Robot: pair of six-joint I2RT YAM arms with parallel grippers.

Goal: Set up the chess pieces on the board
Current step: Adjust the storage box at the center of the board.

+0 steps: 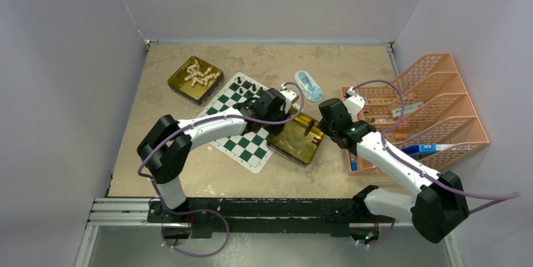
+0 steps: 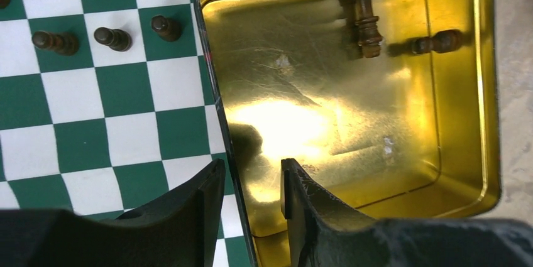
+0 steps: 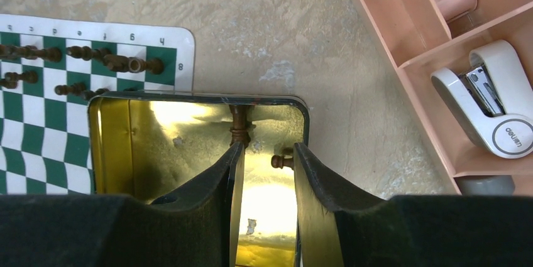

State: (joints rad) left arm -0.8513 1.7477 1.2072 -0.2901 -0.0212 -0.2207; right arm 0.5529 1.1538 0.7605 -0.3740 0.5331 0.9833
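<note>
My tan bench (image 1: 157, 160) carries the board (image 1: 242, 144) at centre, a gold tin (image 1: 182, 91) far left, a second tin (image 1: 295, 146) against the board's right edge, an oval card (image 1: 308, 85) beyond, a pink rack (image 1: 440, 91) right.

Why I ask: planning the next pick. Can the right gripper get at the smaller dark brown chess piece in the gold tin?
Probably yes: the right gripper hangs open over the gold tin, the smaller dark piece uncovered ahead of its gap, though the taller piece lies close.
</note>
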